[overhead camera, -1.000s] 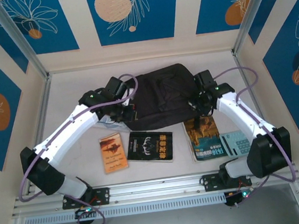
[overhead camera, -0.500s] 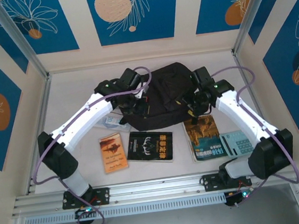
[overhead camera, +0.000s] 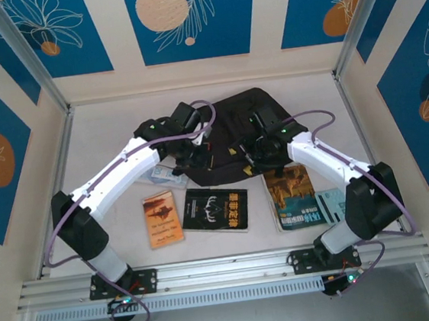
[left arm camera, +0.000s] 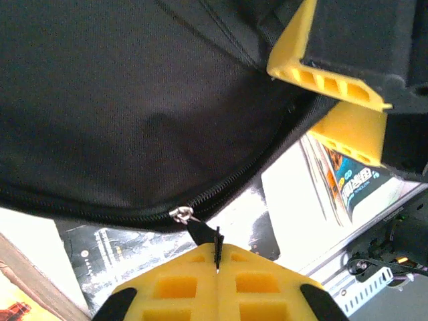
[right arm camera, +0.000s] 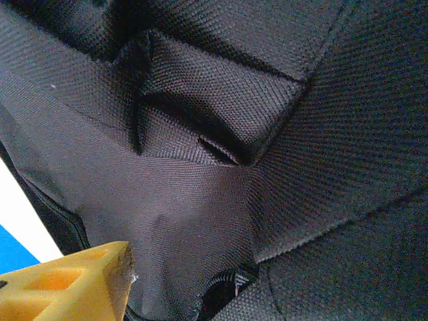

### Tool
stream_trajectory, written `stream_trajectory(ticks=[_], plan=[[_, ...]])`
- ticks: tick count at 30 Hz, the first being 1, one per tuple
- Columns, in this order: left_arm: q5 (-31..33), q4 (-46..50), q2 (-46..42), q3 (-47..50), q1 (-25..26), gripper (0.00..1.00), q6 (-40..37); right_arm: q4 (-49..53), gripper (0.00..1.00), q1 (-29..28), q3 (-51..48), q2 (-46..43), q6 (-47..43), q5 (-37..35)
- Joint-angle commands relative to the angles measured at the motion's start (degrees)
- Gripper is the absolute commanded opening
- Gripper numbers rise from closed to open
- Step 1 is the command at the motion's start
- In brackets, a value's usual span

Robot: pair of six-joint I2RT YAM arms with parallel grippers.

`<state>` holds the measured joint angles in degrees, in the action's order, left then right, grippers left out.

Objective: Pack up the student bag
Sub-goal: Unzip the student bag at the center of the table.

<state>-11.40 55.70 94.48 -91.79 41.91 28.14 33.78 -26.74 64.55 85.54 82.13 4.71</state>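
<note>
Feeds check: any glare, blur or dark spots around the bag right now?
Top external: even light, sharp, but the student bag is a black mass with little detail. Left wrist: zipper pull sharp, white table patch near glare, upper fabric dim. Right wrist: weave crisp mid-frame, near yellow finger soft, bright strip at left edge.

Your bench [overhead camera: 97, 142] is a plain pale surface and it's pretty busy. The student bag [overhead camera: 232, 112] sits at the far middle, a soft black lump. On the near side you've got three books lying flat: an orange book [overhead camera: 162, 219] on the left, a black book [overhead camera: 215, 209] just beside it, and a teal and yellow book [overhead camera: 291, 198] further right, its far end up by the bag. A pale blue-green pad [overhead camera: 330, 206] lies right beside that one. There's also a small pale packet [overhead camera: 168, 173] by the bag's left corner, can't tell what it is.
</note>
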Motion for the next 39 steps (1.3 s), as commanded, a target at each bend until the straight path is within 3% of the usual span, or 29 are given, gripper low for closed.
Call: stream_trajectory(ticks=[1,6,9,23,31,32,35,39], plan=[[-1.3,-1.4,-3.3,2.1,0.2,0.00,-0.8,-3.2,0.55,-0.7,-1.2,1.9,1.1,0.6],[-0.4,-1.7,-4.8,6.2,0.0,0.00,-1.4,-6.2,0.15,-1.5,-4.6,2.4,0.7,0.6],[1.0,-1.8,-5.8,8.3,-0.3,0.00,-1.3,-5.7,0.00,-1.7,-5.8,1.8,-0.6,-0.5],[4.6,-3.3,-11.4,18.3,-5.7,0.00,0.0,-5.6,0.00,-0.4,-11.2,-2.3,-4.4,-3.3],[-1.1,-6.4,-11.4,18.5,-6.3,0.00,-0.2,-6.6,0.00,-1.4,-9.5,-2.8,-10.8,-2.7],[-1.7,-6.2,-11.0,17.1,-6.2,0.05,-0.7,-6.1,0.00,-2.0,-9.0,-2.9,-12.1,-3.3],[-1.5,-3.8,-8.3,11.6,-5.6,0.37,-3.1,-5.4,0.00,-3.1,-8.6,-3.2,-14.5,-4.2],[-0.2,-0.8,-2.5,4.4,-3.2,0.50,-7.6,-4.6,0.00,-3.8,-8.6,-3.4,-15.5,-4.6]])
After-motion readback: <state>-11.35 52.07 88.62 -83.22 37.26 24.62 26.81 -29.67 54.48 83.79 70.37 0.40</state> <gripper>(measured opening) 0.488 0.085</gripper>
